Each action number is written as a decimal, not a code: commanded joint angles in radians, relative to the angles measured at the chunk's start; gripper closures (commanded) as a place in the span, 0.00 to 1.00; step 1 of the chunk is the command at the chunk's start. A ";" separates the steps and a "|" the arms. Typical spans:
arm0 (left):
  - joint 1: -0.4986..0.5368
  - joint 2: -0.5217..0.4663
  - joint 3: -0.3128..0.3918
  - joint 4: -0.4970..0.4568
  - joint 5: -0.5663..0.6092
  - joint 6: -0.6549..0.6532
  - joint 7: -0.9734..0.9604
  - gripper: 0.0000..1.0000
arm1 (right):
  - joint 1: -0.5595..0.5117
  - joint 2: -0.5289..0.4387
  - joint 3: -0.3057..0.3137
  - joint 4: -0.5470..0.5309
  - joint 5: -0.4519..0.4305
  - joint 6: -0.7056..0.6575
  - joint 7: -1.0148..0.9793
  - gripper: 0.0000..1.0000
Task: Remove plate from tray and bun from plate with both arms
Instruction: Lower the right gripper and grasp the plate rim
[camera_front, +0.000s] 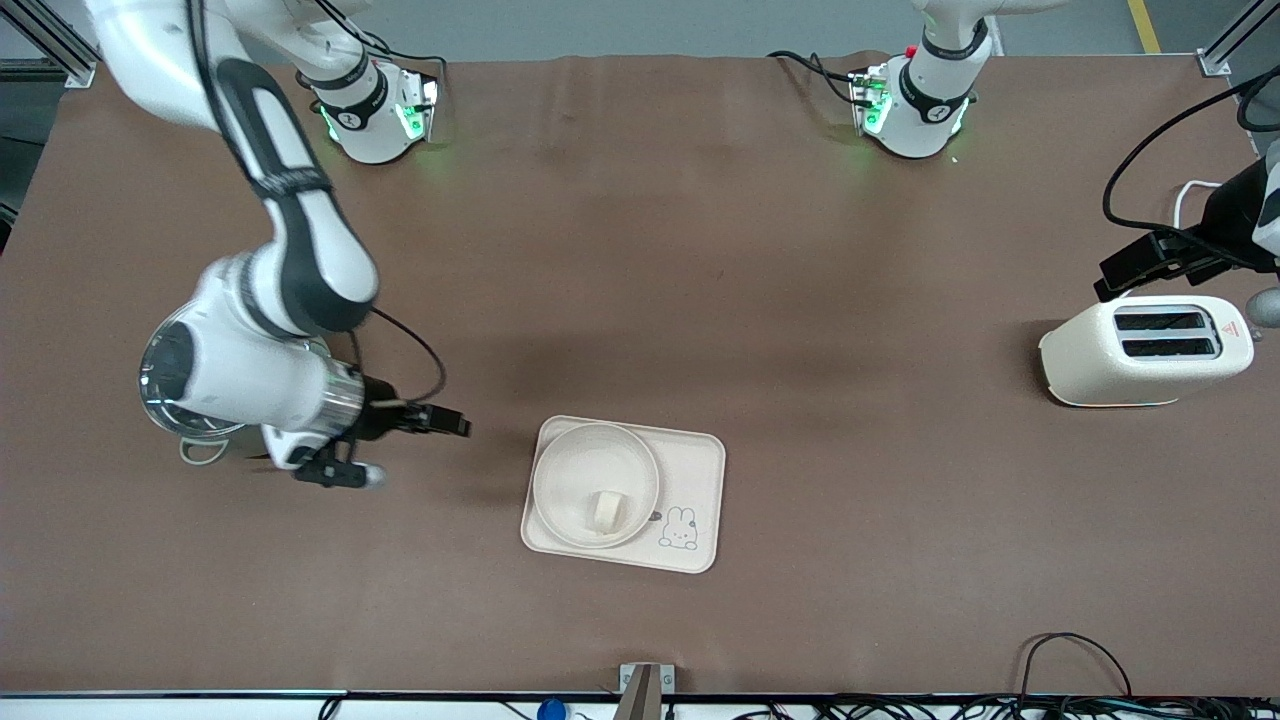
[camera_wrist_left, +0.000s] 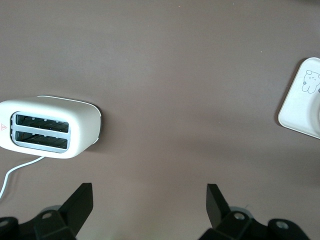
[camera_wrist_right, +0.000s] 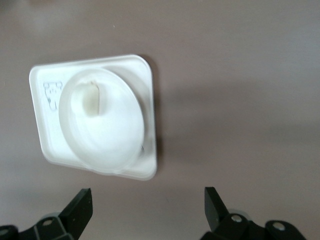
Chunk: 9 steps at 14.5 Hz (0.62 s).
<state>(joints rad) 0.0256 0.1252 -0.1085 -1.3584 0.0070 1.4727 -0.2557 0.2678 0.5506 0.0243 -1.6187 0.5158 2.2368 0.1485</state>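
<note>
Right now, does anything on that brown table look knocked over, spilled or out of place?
Nothing stands out. The round cream-white plate sits flat on the rectangular cream tray with the rabbit drawing, the small pale bun rests in the plate, and the cream two-slot toaster stands upright toward the left arm's end. No spills or damage show.

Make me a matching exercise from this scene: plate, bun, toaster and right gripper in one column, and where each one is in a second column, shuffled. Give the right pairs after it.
Things:
1. plate
2. bun
3. toaster
4. right gripper

Places:
A. on the table at the left arm's end, slots facing up
B. on the plate
C. on the tray, covering the end without the rabbit drawing
D. open, holding nothing, beside the tray toward the right arm's end

Pairs: 1-C, 2-B, 3-A, 4-D
</note>
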 joint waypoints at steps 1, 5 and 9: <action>-0.009 0.008 -0.005 0.025 0.014 -0.011 -0.003 0.00 | 0.056 0.101 -0.006 0.057 0.046 0.118 0.014 0.18; -0.003 0.005 -0.008 0.021 0.005 -0.018 0.006 0.00 | 0.097 0.195 -0.006 0.082 0.044 0.245 0.009 0.44; -0.001 0.004 -0.005 0.022 0.004 -0.023 0.012 0.00 | 0.123 0.245 -0.007 0.094 0.044 0.307 0.014 0.52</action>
<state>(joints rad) 0.0231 0.1255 -0.1124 -1.3573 0.0070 1.4698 -0.2555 0.3797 0.7701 0.0239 -1.5520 0.5377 2.5276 0.1538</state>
